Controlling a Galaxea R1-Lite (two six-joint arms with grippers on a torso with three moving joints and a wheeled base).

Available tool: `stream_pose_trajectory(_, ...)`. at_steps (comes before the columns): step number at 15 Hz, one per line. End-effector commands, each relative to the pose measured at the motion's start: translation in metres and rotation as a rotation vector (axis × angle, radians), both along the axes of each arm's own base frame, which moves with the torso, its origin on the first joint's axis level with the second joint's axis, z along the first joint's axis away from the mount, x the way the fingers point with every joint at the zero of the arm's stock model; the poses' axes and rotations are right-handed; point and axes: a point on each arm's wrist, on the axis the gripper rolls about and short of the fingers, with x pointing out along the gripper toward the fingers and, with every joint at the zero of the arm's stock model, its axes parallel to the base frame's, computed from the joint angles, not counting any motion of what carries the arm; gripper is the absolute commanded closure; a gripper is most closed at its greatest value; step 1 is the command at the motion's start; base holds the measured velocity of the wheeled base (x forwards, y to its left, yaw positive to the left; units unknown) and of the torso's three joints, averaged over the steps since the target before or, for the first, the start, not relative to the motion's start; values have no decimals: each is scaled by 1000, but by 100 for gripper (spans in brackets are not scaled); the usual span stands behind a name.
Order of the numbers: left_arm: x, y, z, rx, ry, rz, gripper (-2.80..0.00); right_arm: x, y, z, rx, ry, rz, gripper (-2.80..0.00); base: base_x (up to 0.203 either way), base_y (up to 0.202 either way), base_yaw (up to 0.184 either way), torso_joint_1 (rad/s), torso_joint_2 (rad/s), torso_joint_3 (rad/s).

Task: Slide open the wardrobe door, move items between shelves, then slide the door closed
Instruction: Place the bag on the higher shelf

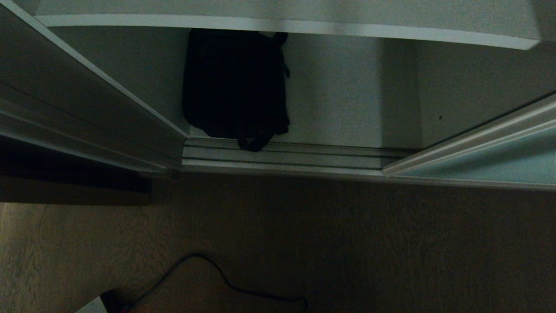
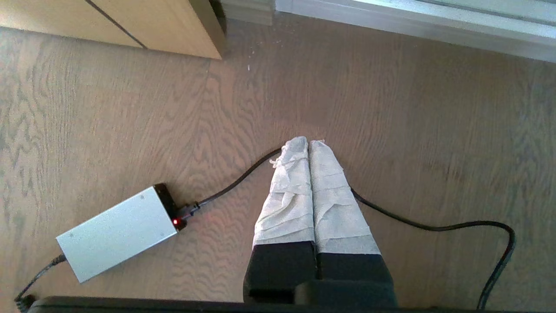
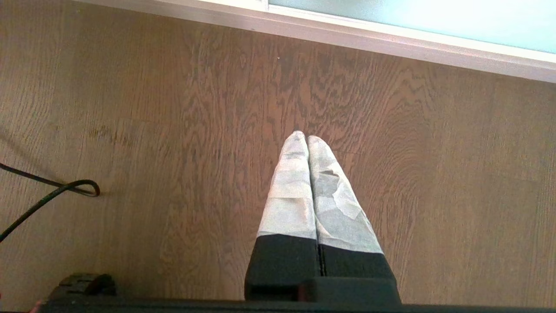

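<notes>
**Door slid aside, black bag on the wardrobe floor**

Door [image 1: 486,156], frosted blue-green glass in a pale frame, sits at the right edge of the head view, leaving the compartment open. Inside, at upper centre, a black bag [image 1: 236,87] lies on the pale bottom board [image 1: 347,108], its strap hanging onto the ribbed track [image 1: 295,157]. A shelf [image 1: 304,27] runs across the top of the frame, its front edge above the bag. A beige panel [image 1: 69,193] stands at mid left.

Neither arm shows in the head view. Each wrist view finds its gripper over the wood floor [image 1: 347,243], apart from the wardrobe. The left gripper [image 2: 309,143] has its taped fingers pressed together, holding nothing; a cable [image 2: 434,226] passes beneath it to a silver box [image 2: 117,232] with a red light. The right gripper [image 3: 306,138] is likewise closed and empty.
</notes>
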Motion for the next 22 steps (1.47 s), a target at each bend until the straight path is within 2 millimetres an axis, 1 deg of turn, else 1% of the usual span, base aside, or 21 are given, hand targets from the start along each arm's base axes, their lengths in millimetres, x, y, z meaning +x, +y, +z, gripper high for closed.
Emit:
stream_pose_trajectory(1,0,0,0,13,5,-2,0,0,0,0,0,-2,1,0,0,0,0,0,0,0)
stream_pose_trajectory(3,-1,0,4,25,-12,-10,0,0,0,0,0,-2,1,0,0,0,0,0,0,0)
stream_pose_trajectory(5,-7,-1,23,25,-50,-58,0,0,0,0,0,0,1,0,0,0,0,0,0,0)
stream_pose_trajectory(6,-12,-2,38,26,-58,-105,0,0,0,0,0,0,1,0,0,0,0,0,0,0)
stream_pose_trajectory(7,-11,-3,48,20,-19,-147,0,0,0,0,0,-2,1,0,0,0,0,0,0,0)
stream_pose_trajectory(9,6,-4,65,-42,116,-186,0,0,0,0,0,-2,1,0,0,0,0,0,0,0)
stream_pose_trajectory(11,31,-5,76,-128,280,-223,0,0,0,0,0,-2,1,0,0,0,0,0,0,0)
stream_pose_trajectory(14,78,-8,81,-255,504,-291,0,0,0,0,0,0,1,0,0,0,0,0,0,0)
stream_pose_trajectory(15,93,-9,78,-292,568,-313,0,0,0,0,0,-2,1,0,0,0,0,0,0,0)
stream_pose_trajectory(18,141,-13,62,-380,769,-360,0,0,0,0,0,-1,1,0,0,0,0,0,0,0)
stream_pose_trajectory(20,174,-15,55,-425,839,-396,0,0,0,0,0,0,1,0,0,0,0,0,0,0)
stream_pose_trajectory(22,208,-20,56,-439,860,-428,0,0,0,0,0,-2,1,0,0,0,0,0,0,0)
